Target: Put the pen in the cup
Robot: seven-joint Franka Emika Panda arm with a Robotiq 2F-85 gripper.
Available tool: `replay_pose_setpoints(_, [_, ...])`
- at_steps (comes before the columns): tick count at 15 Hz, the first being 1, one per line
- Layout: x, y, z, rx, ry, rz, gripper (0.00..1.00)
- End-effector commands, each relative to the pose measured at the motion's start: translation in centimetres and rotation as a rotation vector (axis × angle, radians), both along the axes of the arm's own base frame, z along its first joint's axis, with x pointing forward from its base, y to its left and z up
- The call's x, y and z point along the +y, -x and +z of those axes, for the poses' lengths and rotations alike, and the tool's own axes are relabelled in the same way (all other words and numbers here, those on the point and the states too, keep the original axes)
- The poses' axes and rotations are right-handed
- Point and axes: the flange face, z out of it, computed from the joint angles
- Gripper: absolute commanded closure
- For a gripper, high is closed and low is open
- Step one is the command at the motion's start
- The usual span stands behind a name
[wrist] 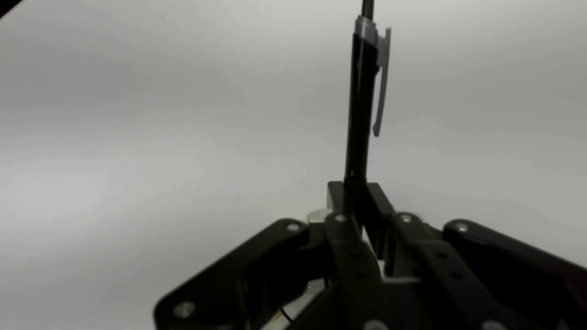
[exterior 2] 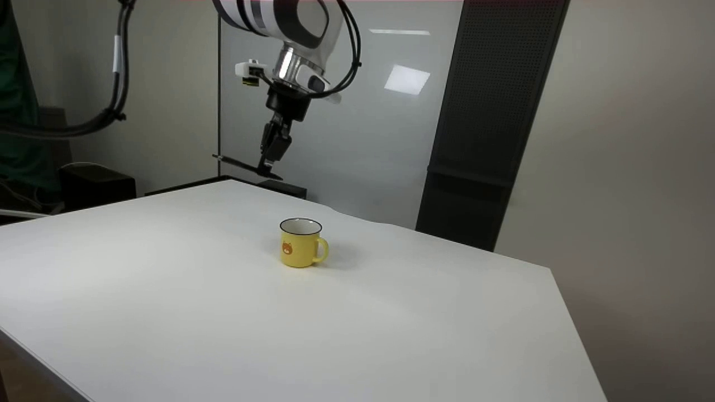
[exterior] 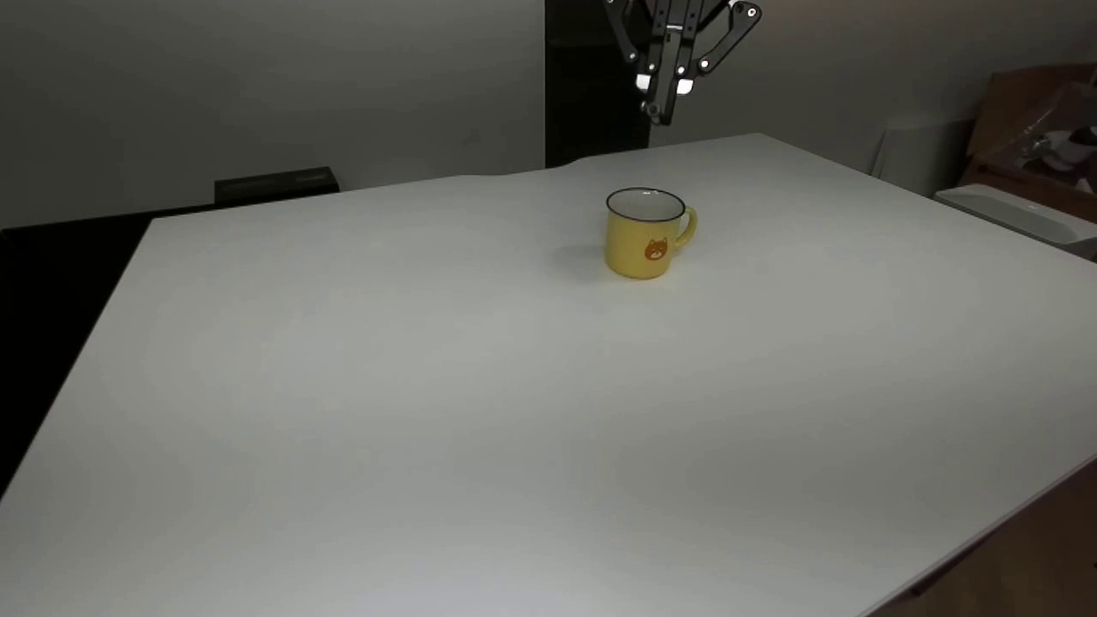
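"White table [exterior 2: 335,335], with a glossy grey panel [exterior 2: 380,139] beyond it toward twelve o'clock in an exterior view."

"Where's the cup [exterior 2: 300,251]?"

"Upright on the table, lower than my gripper [wrist: 355,184] and toward five o'clock from it there. Its handle [exterior 2: 324,250] sticks out at three o'clock, and an orange animal face [exterior 2: 287,248] marks its yellow front."

"Anything between your fingers [wrist: 380,201]?"

"Yes, they're pinched around the pen [wrist: 360,105], which I hold off the table and apart from the cup. In the wrist view the end with the clip [wrist: 383,87] reaches up toward twelve o'clock; the rest is hidden by my grip."

"How does it lie?"

"Slantwise in an exterior view: the long end points between nine and ten o'clock, and the short end pokes past my fingers between three and four, lower down. I block most of the cup in the wrist view."
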Motion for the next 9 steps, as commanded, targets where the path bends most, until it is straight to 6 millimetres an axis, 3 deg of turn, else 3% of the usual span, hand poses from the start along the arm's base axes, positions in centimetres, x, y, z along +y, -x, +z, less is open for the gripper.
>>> replay_pose_setpoints(1, [-1.4, -3.2, -1.5, 0.049, -0.032, -0.049, 0.97])
replay_pose_setpoints(9, [-3.6, -6.9, -6.2, 0.149, -0.149, -0.105, 0.97])
